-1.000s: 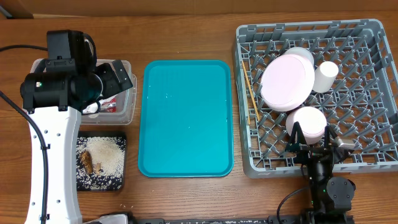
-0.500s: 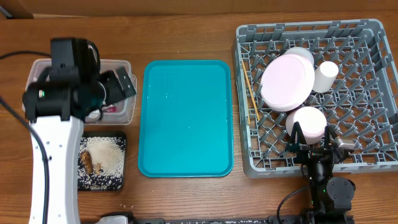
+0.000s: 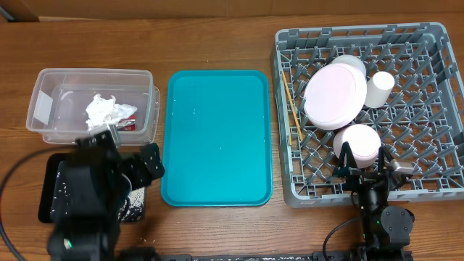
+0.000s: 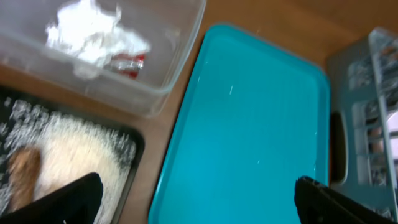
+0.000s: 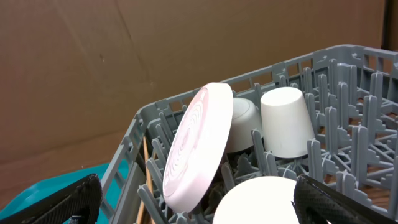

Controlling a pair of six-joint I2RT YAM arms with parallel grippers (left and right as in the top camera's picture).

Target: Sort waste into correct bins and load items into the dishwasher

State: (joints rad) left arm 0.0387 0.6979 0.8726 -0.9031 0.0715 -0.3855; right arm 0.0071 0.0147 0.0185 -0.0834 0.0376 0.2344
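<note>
The left arm is folded low in the lower left of the overhead view and covers most of the black tray (image 3: 45,190). The left gripper (image 3: 150,161) points toward the teal tray (image 3: 217,138), and its jaws are spread wide with nothing between them. In the left wrist view, rice (image 4: 81,143) and a brown scrap (image 4: 22,171) lie in the black tray. In the upper left of the overhead view, the clear tub (image 3: 43,109) holds the white napkin (image 3: 101,110) and the red wrapper (image 3: 127,123) beside it.

The right arm is at the lower right, at the near edge of the grey rack (image 3: 435,109). The right gripper (image 3: 365,161) is also spread wide and empty, with one finger on each side of a white bowl (image 3: 359,141). I cannot tell if they touch it. In the rack, the plate (image 3: 335,94) stands tilted on its edge. A second bowl (image 3: 351,64) is behind it and the cup (image 3: 378,88) is to the right, upside down. The chopsticks (image 3: 292,109) lie along the left side of the rack.
</note>
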